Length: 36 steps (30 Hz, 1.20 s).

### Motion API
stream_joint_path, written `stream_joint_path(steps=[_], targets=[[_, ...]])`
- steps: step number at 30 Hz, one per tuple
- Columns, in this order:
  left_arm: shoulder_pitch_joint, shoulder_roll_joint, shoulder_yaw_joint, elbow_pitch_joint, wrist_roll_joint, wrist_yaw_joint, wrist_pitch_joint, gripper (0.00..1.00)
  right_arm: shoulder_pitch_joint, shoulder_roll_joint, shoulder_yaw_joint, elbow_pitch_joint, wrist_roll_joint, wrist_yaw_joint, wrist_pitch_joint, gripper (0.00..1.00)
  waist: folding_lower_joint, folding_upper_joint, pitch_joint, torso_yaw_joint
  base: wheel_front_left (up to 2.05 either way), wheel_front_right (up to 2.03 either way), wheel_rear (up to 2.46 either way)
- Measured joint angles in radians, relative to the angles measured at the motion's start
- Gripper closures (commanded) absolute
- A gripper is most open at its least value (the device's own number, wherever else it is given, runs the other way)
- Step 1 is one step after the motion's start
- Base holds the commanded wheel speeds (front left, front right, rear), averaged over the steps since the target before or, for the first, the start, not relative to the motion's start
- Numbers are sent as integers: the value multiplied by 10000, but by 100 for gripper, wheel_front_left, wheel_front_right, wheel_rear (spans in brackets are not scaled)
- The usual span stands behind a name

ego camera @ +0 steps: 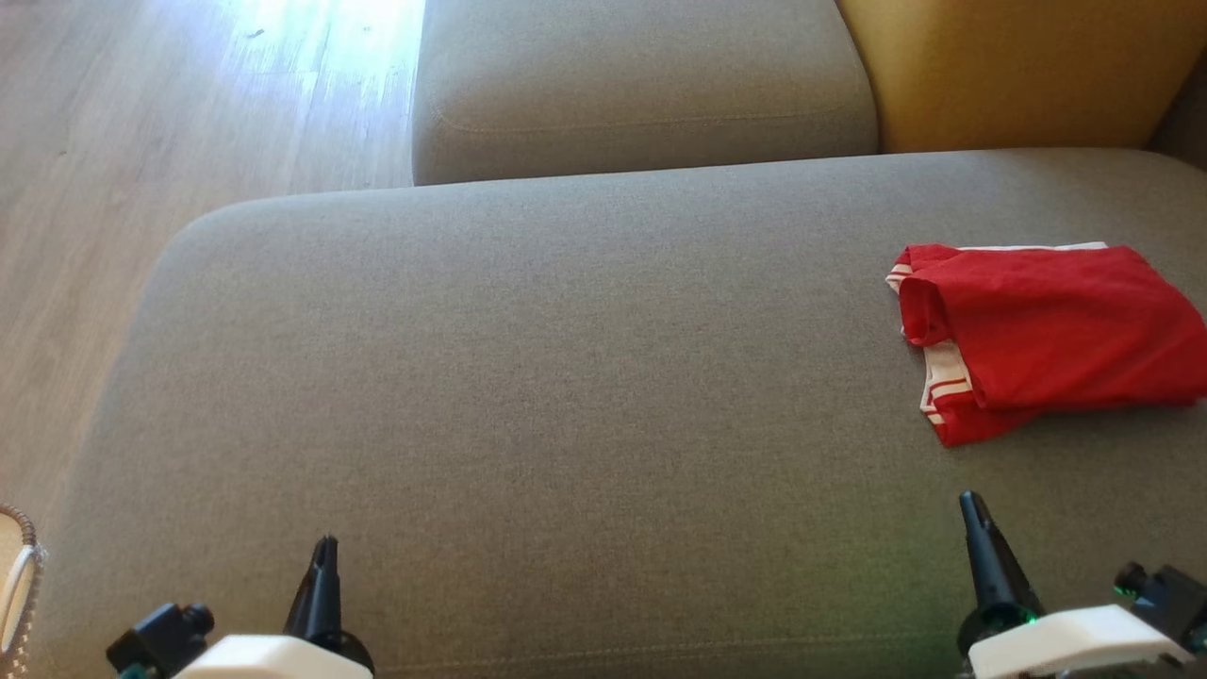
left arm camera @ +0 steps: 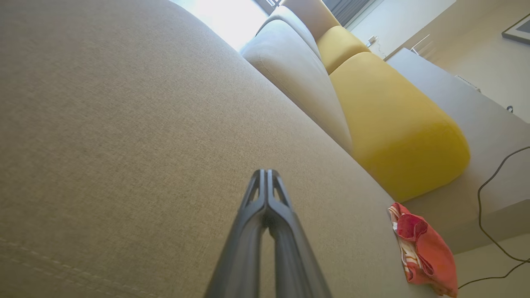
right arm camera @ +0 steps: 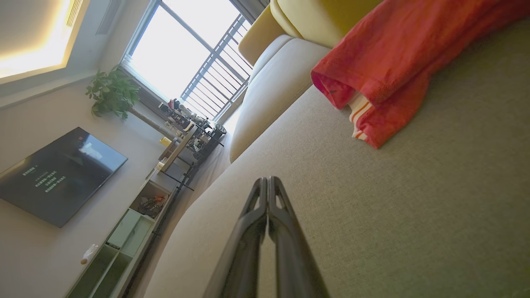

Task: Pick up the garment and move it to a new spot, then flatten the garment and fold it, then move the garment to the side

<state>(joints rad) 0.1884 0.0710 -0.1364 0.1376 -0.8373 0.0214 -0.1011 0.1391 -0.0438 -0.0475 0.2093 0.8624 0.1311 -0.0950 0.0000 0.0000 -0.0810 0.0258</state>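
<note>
The garment (ego camera: 1047,335) is red with white-striped trim and lies folded into a compact rectangle at the right side of the grey sofa seat (ego camera: 528,396). It also appears at the lower right in the left wrist view (left arm camera: 424,250) and at the upper right in the right wrist view (right arm camera: 397,54). My left gripper (ego camera: 325,547) is shut and empty near the seat's front edge at the lower left, far from the garment. My right gripper (ego camera: 971,505) is shut and empty too, a short way in front of the garment's near edge. Both grippers' fingers (left arm camera: 267,182) (right arm camera: 267,186) are pressed together.
A second grey cushion (ego camera: 641,85) and a yellow bolster (ego camera: 1018,66) lie behind the seat. Wooden floor (ego camera: 141,141) is to the left. A woven basket rim (ego camera: 19,575) shows at the far lower left. A black cable (left arm camera: 492,231) trails beyond the sofa's right end.
</note>
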Motion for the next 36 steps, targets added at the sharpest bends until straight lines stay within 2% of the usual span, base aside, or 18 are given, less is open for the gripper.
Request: stream_joint_path(steps=[36], targets=[[-1241, -8, 899, 711, -4351, -763, 938, 100, -1093, -33, -305, 336, 4132, -2, 995, 100, 0, 0, 462, -141, 0, 0, 0]])
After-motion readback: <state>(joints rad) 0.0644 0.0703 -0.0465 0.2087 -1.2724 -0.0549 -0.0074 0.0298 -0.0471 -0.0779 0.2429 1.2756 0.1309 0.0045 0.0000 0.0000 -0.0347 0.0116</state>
